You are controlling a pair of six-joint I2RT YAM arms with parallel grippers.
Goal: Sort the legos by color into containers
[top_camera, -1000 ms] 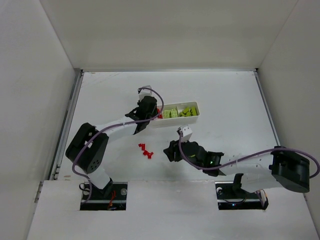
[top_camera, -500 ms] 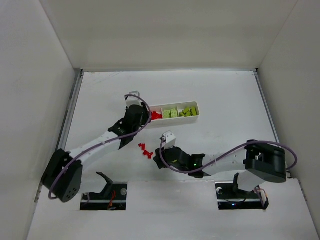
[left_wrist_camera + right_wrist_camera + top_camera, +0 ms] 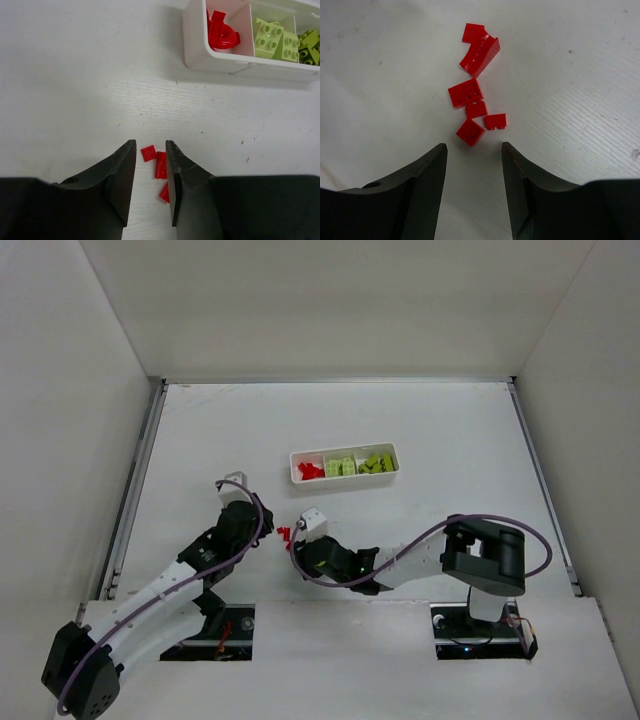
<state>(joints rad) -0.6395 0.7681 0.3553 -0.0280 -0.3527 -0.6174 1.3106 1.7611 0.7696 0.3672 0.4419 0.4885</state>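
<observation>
Several small red legos [image 3: 285, 534] lie loose on the table between my two grippers. In the left wrist view, three of them [image 3: 160, 165] lie between and just ahead of the fingers of my left gripper [image 3: 150, 146], which is open a narrow gap and holds nothing. My left gripper also shows in the top view [image 3: 268, 531]. My right gripper [image 3: 473, 146] is open and empty, just short of the red cluster [image 3: 470, 93]; it also shows in the top view [image 3: 297, 546]. The white tray [image 3: 293, 468] holds red pieces [image 3: 220, 32] in its left compartment and yellow-green bricks [image 3: 270, 42] in the other two.
The tray [image 3: 200, 55] stands beyond the loose legos, toward the table's middle back. White walls enclose the table on the left, back and right. The two arms' wrists sit close together near the front edge.
My left gripper has pulled back from the tray's left end to the loose red legos. My right gripper has moved left to the same cluster.
</observation>
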